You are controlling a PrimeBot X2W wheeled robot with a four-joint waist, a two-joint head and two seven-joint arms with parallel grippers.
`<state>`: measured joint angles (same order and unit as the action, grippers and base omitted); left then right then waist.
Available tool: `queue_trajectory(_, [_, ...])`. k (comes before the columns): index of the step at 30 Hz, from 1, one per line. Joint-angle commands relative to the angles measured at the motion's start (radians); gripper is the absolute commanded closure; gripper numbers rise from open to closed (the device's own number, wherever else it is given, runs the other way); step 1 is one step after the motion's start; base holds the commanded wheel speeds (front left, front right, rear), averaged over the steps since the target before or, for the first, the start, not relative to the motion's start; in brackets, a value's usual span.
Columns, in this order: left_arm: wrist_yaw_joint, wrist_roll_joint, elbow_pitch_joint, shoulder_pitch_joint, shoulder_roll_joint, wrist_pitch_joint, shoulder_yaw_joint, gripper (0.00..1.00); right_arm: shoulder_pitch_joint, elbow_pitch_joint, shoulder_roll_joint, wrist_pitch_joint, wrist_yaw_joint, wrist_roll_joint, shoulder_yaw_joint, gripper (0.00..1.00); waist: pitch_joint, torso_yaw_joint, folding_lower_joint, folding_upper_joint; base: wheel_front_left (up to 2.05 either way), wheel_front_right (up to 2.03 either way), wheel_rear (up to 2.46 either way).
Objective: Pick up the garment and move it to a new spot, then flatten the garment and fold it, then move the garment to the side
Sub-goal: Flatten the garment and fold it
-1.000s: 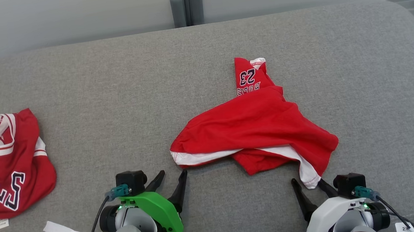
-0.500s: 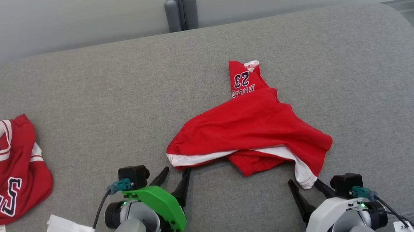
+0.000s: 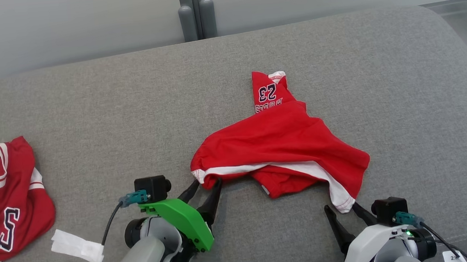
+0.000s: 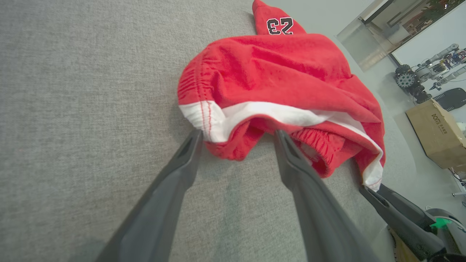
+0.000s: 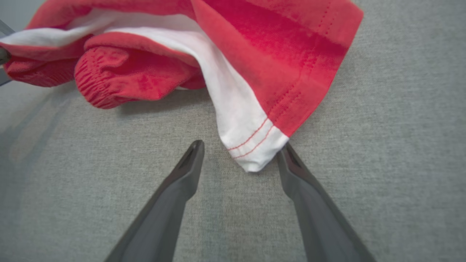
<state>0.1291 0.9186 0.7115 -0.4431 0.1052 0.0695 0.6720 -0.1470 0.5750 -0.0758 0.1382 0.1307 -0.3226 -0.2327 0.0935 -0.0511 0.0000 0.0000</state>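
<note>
Nearby: 2nd jersey [image 3: 12,204] far left, white strip [image 3: 77,252] beside; garment [image 3: 283,144] ctr.

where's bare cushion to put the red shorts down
Free: the grey cushion stretch between the jersey and the red shorts, and the area right of the shorts. Crowded: the near edge, with left end effector, right end effector and white scrap.
</note>
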Motion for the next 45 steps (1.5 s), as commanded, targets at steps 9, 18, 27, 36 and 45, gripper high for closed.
queue_trajectory(9, [0.003, 0.142, -0.051, -0.022, 0.056, -0.023, 0.069, 0.0, -0.012, 0.003, -0.008, 0.006, 0.0, -0.011, -0.014, 0.0, -0.001, -0.015, 0.0, 0.0, 0.0, 0.0, 0.0])
queue_trajectory(18, [0.003, 0.374, -0.175, 0.015, 0.132, -0.075, 0.079, 0.0, -0.01, 0.003, -0.013, 0.009, 0.0, -0.011, -0.021, 0.0, -0.001, -0.022, 0.0, 0.0, 0.0, 0.0, 0.0])
queue_trajectory(27, [0.003, 0.393, -0.121, -0.032, 0.171, -0.032, 0.113, 0.0, -0.013, -0.005, -0.017, 0.004, 0.0, -0.008, -0.021, 0.0, 0.007, -0.018, 0.0, 0.0, 0.0, 0.0, 0.0])
queue_trajectory(36, [0.003, 0.361, -0.037, -0.089, 0.149, 0.002, 0.184, 0.0, -0.018, -0.008, -0.015, 0.0, 0.0, -0.006, -0.029, 0.0, 0.013, -0.027, 0.0, 0.0, 0.0, 0.0, 0.0])
queue_trajectory(45, [0.003, 0.377, 0.018, -0.124, 0.143, 0.019, 0.251, 0.0, -0.027, -0.006, -0.009, 0.006, 0.0, -0.011, -0.034, 0.0, 0.026, -0.041, 0.0, 0.0, 0.0, 0.0, 0.0])
